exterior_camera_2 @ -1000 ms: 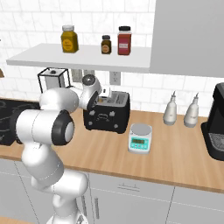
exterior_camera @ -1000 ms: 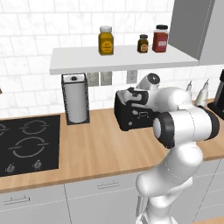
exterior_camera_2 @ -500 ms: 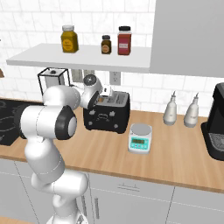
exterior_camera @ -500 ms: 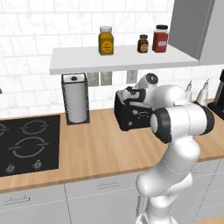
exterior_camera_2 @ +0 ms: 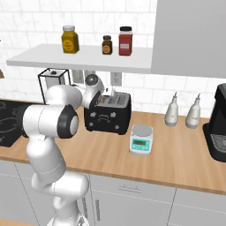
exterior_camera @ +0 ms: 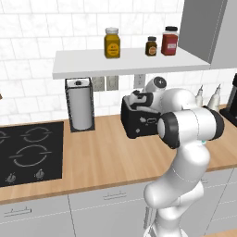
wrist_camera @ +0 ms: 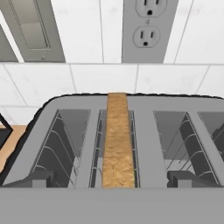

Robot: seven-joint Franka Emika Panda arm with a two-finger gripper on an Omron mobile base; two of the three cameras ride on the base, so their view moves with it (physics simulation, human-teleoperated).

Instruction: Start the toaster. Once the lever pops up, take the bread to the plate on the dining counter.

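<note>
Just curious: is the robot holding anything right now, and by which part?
Nothing. Its fingers stand apart above the toaster, either side of the bread.

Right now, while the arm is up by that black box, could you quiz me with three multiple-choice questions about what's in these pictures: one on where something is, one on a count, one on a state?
1. Where does the paper towel roll stand?
A. Between the cooktop and the toaster
B. On the shelf
C. Beside the coffee machine

2. How many jars stand on the shelf?
A. Two
B. Three
C. Five

3. What state is the bread in?
A. Lying flat on the counter
B. Standing on edge in a toaster slot
C. Held in the gripper

Answers:
1. A: the left base view shows the roll on the counter, with the cooktop to one side and the toaster to the other.
2. B: one yellow, one small dark and one red jar.
3. B: the hand view looks down on its crust edge between the slot's wire guides.
</note>
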